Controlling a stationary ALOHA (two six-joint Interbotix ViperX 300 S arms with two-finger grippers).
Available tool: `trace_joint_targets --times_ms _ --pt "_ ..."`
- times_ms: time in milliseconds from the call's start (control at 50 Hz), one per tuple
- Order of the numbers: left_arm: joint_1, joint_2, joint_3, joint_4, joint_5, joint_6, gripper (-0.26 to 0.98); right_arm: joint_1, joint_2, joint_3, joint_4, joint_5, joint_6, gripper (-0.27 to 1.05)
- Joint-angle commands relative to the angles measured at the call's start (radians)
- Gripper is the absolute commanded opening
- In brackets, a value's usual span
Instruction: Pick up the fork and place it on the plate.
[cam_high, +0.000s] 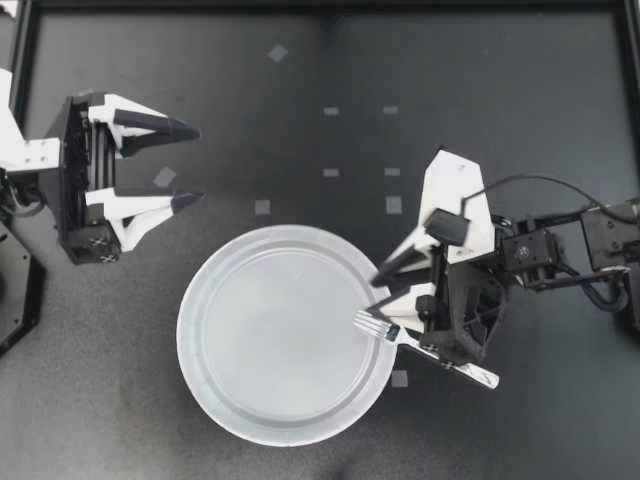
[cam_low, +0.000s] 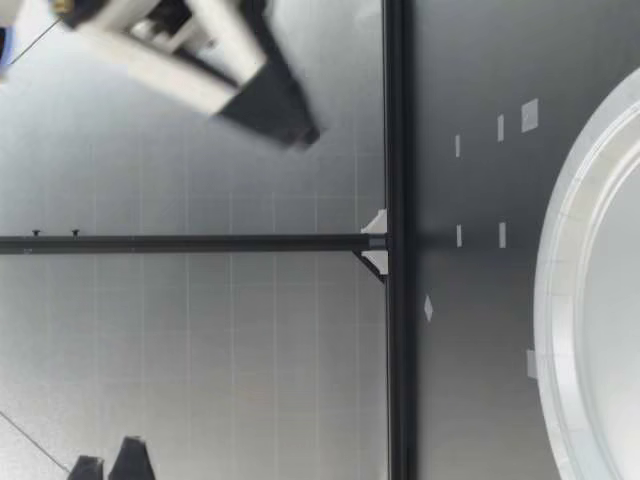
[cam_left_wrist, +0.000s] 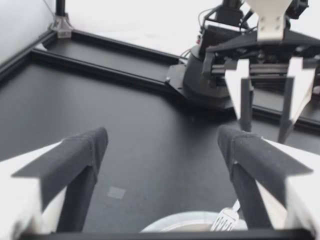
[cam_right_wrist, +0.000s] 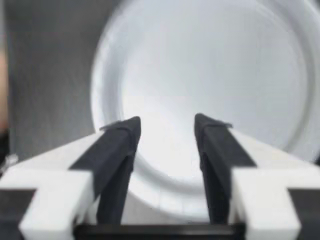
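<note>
Since my right arm's wrist sits over the fork (cam_high: 372, 323) in the top view, only the tines and the handle end show cleanly; mid-handle is partly covered; cannot tell whether the handle end touches the surface (cam_high: 110, 400) or hangs above it; tines lie on the plate (cam_high: 260, 350) just inside its rim on my right side; long axis is diagonal, tines toward the plate's middle, handle running out past the rim toward my right arm; right tool (cam_high: 375, 293) is over the rim just beside the tines, fingers apart, nothing between them; right wrist view agrees: both fingers spread, only plate (cam_right_wrist: 210, 60) ahead, fork outside that camera's sight; left tool (cam_high: 195, 165) is apart from the plate on my left side, fingers wide apart, holding nothing; left wrist view catches only the fork tines (cam_left_wrist: 225, 220) on the plate edge (cam_left_wrist: 185, 222), close by one of its own fingers, handle cut off; right tool (cam_left_wrist: 265, 132) shows there head-on, hanging above the tines, spread; low view gives a cut-off arc of plate rim (cam_low: 570, 300), blurred right arm overhead, only the fingertips of the left tool (cam_low: 108, 462); fork not discernible there.
</note>
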Motion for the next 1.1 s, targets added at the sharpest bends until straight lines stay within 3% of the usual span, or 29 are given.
trace_joint_targets --times_ms 0,320,640,1080 --pt "0.003 -0.006 -0.008 -0.002 -0.003 0.003 0.91 -0.025 0.002 0.046 0.002 -0.133 -0.015 0.52" --pt "0.003 -0.008 0.012 0.000 -0.035 0.015 0.90 -0.037 -0.034 0.189 -0.003 -0.528 -0.095 0.52" --pt "0.002 -0.028 0.017 0.000 -0.035 0.006 0.90 -0.046 -0.060 0.186 -0.002 -0.534 -0.117 0.52" --pt "0.002 -0.149 0.052 0.000 -0.035 0.009 0.90 -0.046 -0.057 0.183 -0.005 -0.463 -0.164 0.52"
